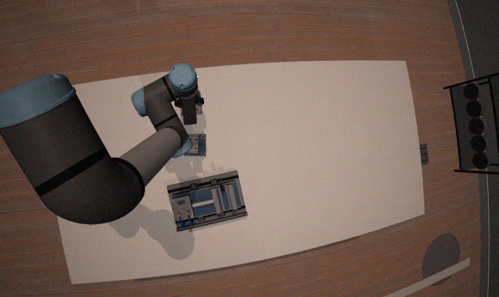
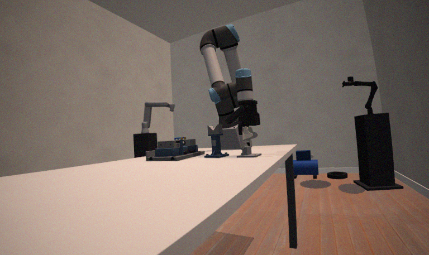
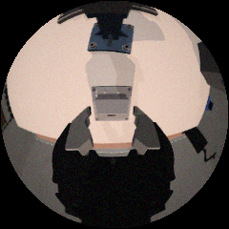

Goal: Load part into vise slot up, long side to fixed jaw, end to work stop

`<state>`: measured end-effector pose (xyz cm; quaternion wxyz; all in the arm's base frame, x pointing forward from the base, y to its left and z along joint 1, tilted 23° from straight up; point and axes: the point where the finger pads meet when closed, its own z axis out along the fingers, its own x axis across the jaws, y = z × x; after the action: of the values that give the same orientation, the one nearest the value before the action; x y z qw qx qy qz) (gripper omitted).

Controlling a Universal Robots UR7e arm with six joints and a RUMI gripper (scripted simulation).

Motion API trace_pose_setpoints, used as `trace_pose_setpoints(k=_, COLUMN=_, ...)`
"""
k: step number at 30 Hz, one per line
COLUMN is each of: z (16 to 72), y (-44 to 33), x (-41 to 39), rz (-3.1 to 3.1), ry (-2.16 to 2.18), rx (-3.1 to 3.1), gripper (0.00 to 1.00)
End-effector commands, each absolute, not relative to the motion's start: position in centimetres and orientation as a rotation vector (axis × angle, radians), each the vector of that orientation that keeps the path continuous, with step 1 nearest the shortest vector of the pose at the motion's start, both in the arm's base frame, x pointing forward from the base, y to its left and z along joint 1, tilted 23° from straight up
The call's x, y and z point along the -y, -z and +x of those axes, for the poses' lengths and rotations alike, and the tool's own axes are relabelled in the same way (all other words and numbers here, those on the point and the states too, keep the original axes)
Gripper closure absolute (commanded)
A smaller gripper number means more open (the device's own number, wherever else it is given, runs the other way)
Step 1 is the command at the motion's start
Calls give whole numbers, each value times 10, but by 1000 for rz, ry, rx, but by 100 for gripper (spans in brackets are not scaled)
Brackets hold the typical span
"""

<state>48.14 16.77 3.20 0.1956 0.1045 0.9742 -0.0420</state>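
Note:
The part (image 3: 112, 96) is a grey block lying on the infeed plate stand (image 2: 248, 155) near the table's far edge. In the wrist view it sits just ahead of and between my fingertips. My gripper (image 3: 112, 106) (image 1: 190, 116) (image 2: 246, 130) points down right above it, fingers half spread with nothing between them. The blue V-block (image 1: 197, 144) (image 2: 216, 142) (image 3: 111, 39) stands a little beyond the part. The vise (image 1: 206, 199) (image 2: 173, 150) stands open farther along the table, with blue base, grey jaws and air cylinder at one end. Whether the part's slot faces up is unclear.
The white table (image 1: 312, 139) (image 2: 126, 192) carries only these fixtures. My arm's elbow (image 1: 54, 147) hangs over the table's left end. Off the table are a black rack (image 1: 474, 126), a black pedestal with a small arm (image 2: 375, 148) and a blue cylinder (image 2: 305, 166).

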Motion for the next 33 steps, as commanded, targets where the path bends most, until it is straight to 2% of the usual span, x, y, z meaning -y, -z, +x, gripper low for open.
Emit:
trace_pose_setpoints(k=1, z=484, y=-27, x=-167, rz=293, ry=117, rx=-2728, gripper=49)
trace_pose_setpoints(k=33, z=488, y=-17, x=-166, rz=293, ry=117, rx=-2728, gripper=49)
